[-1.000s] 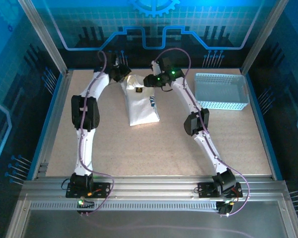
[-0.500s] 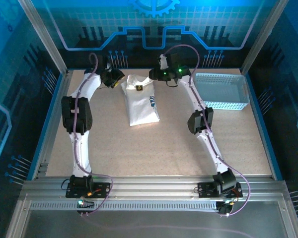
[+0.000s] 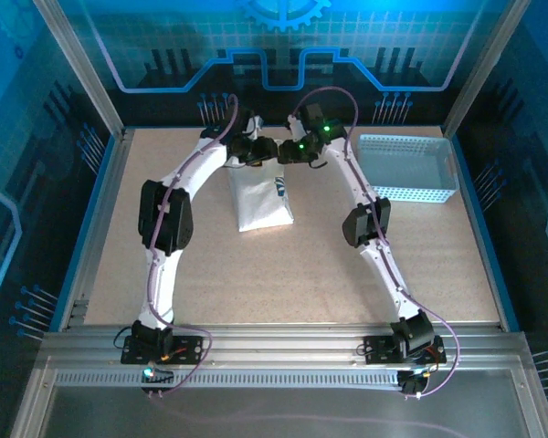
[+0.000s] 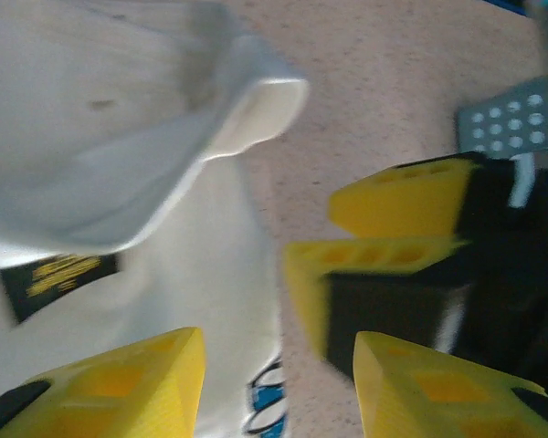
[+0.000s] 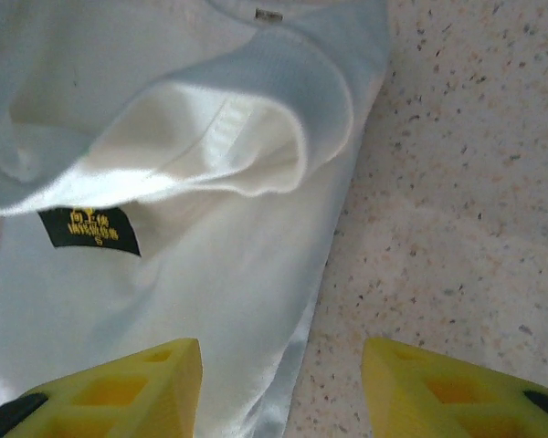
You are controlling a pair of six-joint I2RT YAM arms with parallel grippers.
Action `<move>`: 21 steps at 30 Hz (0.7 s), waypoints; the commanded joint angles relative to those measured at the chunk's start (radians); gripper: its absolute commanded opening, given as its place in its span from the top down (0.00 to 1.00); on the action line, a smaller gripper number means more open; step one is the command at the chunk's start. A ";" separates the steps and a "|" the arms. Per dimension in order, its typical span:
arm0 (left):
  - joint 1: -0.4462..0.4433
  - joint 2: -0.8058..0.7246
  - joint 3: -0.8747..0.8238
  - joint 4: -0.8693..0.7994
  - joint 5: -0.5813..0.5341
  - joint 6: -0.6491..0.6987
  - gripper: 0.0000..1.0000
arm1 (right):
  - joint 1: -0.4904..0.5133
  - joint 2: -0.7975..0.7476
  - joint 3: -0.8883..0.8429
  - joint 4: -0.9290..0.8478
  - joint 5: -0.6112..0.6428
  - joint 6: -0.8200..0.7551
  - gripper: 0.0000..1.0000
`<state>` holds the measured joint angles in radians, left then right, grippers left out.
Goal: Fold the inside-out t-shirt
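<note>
- Right, top view: the shirt (image 3: 260, 203) lies on the table (image 3: 301, 274) as a narrow packet, left of the basket (image 3: 408, 169) and well apart from it.
- The left gripper (image 3: 253, 151) and right gripper (image 3: 281, 151) hang close together over its far end and hide that end from me.
- I'd judge the side folds done. A cross fold, end to end, looks like what's left.
- Left wrist: the left gripper (image 4: 279, 356) has its fingers spread and holds nothing, with just shirt (image 4: 164, 274) and table below. The right gripper (image 4: 393, 228) is just beside it, blurred.
- Right wrist: the right gripper (image 5: 283, 351) is also parted and empty, straddling the shirt's (image 5: 210, 274) edge.
- A loose flap (image 5: 247, 137) curls up above the label (image 5: 89, 228). Sleeve or collar, I can't tell, and the near end is cut off.
</note>
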<state>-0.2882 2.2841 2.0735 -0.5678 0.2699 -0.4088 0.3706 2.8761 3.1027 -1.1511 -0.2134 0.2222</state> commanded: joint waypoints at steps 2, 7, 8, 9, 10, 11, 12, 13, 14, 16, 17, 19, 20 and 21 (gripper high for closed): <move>0.022 0.111 0.139 -0.052 -0.057 0.008 0.54 | 0.005 -0.064 0.070 -0.080 0.049 -0.030 0.48; 0.063 0.253 0.329 -0.069 -0.077 -0.049 0.53 | 0.005 -0.084 0.071 -0.135 0.101 -0.036 0.47; 0.073 0.277 0.365 -0.069 -0.069 -0.058 0.53 | 0.005 -0.090 0.071 -0.142 0.112 -0.034 0.47; 0.082 0.300 0.394 -0.070 -0.062 -0.068 0.53 | 0.003 -0.096 0.071 -0.152 0.115 -0.036 0.47; 0.088 0.316 0.417 -0.066 -0.061 -0.074 0.54 | 0.003 -0.103 0.071 -0.158 0.117 -0.038 0.47; 0.093 0.324 0.426 -0.057 -0.058 -0.076 0.54 | 0.002 -0.107 0.071 -0.161 0.120 -0.038 0.47; 0.098 0.328 0.430 -0.046 -0.062 -0.081 0.54 | 0.002 -0.115 0.071 -0.165 0.119 -0.041 0.47; 0.103 0.328 0.429 -0.030 -0.065 -0.085 0.54 | 0.002 -0.122 0.071 -0.169 0.114 -0.043 0.47; 0.108 0.328 0.427 -0.012 -0.065 -0.091 0.55 | 0.004 -0.125 0.071 -0.172 0.105 -0.048 0.47; 0.119 0.329 0.430 0.045 -0.053 -0.110 0.55 | 0.012 -0.132 0.071 -0.184 0.092 -0.060 0.47; 0.123 0.333 0.436 0.074 -0.050 -0.115 0.55 | 0.017 -0.133 0.071 -0.192 0.095 -0.065 0.46; 0.130 0.347 0.484 0.106 -0.029 -0.126 0.54 | 0.029 -0.128 0.071 -0.211 0.100 -0.073 0.46; 0.130 0.356 0.512 0.110 -0.019 -0.128 0.54 | 0.035 -0.125 0.071 -0.219 0.099 -0.074 0.46; 0.132 0.360 0.544 0.104 -0.009 -0.127 0.52 | 0.041 -0.122 0.071 -0.227 0.101 -0.074 0.46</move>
<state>-0.1596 2.6354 2.5298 -0.5320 0.2203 -0.5106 0.3817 2.7811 3.1031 -1.3106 -0.1116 0.1741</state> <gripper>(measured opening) 0.469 0.540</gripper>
